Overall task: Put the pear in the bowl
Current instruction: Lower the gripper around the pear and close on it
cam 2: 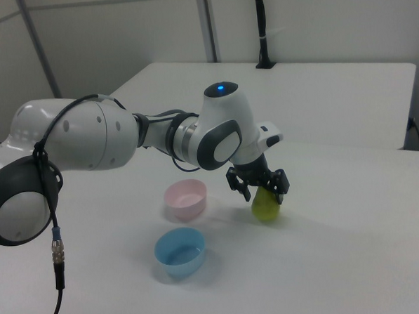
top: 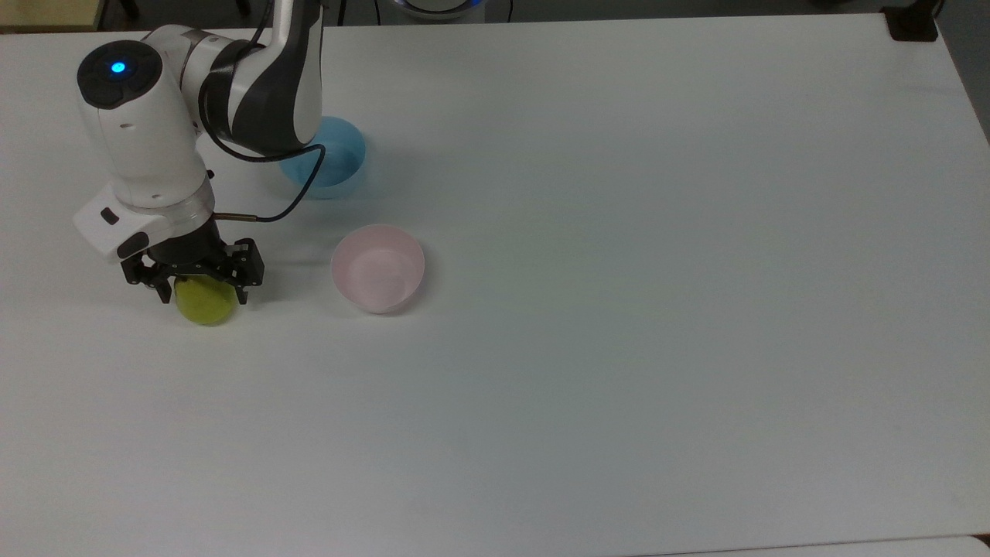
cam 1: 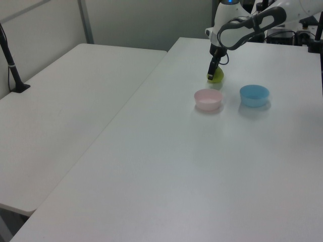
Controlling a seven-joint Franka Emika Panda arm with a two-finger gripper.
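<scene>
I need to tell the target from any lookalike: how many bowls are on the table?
2: the pink bowl right of the pear in the top view; the light blue bowl farther back, partly behind the arm.

A white counter (top: 619, 309) carries three things. The pear (top: 206, 303) sits near the top view's left edge. The pink bowl (top: 378, 268) stands to its right in the top view, and the blue bowl (top: 336, 164) stands beyond that, apart from both.
</scene>
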